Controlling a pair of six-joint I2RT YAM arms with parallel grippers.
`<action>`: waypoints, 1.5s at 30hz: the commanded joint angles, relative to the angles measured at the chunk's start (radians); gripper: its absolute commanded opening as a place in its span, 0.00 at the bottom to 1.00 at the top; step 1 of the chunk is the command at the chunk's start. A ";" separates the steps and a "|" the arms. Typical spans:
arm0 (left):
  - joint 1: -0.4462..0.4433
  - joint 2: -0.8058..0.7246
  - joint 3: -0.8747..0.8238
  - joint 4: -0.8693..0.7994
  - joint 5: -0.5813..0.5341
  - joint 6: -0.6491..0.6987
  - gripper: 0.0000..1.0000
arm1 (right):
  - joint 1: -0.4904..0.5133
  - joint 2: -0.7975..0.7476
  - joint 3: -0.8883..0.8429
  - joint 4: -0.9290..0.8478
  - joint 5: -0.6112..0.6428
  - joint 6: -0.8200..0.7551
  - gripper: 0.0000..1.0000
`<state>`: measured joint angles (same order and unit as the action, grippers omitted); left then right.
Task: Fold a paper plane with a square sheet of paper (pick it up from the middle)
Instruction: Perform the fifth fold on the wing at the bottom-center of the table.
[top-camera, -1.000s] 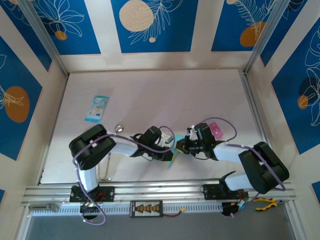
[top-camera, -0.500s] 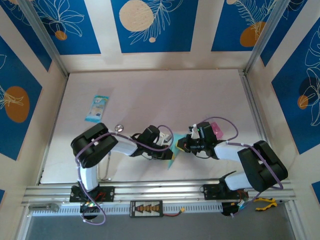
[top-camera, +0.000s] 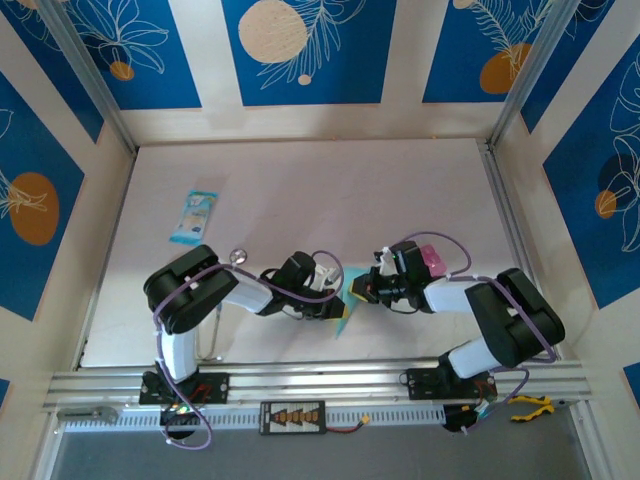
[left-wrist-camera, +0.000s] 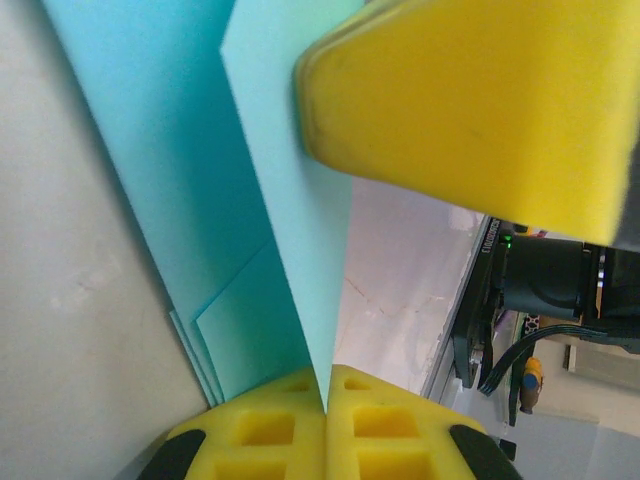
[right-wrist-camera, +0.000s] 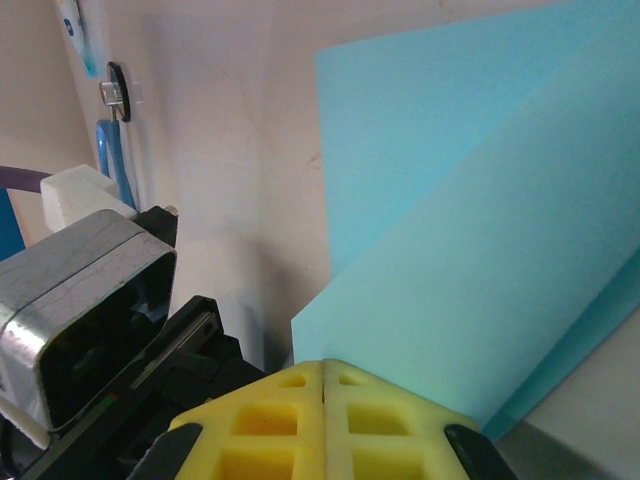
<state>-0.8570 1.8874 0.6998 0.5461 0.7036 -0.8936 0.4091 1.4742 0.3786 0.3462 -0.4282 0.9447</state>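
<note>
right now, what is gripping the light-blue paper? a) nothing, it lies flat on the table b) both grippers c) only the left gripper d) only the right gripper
b: the left gripper is shut on the edge of the light-blue paper in the left wrist view, and the right gripper is shut on it in the right wrist view.

The folded sheet of paper (top-camera: 343, 314) stands at the front middle of the counter (top-camera: 400, 190), between the left hand (top-camera: 335, 296) and the right hand (top-camera: 360, 290). A printed packet (top-camera: 193, 216) lies well off to the rear left, and a small item (top-camera: 432, 257) sits just behind the right arm.
</note>
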 joint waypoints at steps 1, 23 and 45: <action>0.026 0.029 -0.017 0.012 -0.050 -0.006 0.00 | -0.007 0.031 0.022 0.021 -0.030 -0.022 0.06; 0.029 -0.029 -0.021 -0.165 -0.096 0.078 0.22 | -0.009 0.215 0.034 0.094 -0.014 0.015 0.05; -0.046 -0.086 0.035 -0.480 -0.189 0.238 0.19 | 0.060 0.189 0.042 0.002 0.088 0.035 0.04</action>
<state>-0.8955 1.8019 0.7731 0.2295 0.5674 -0.6865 0.4549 1.6436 0.4370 0.4667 -0.4145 0.9710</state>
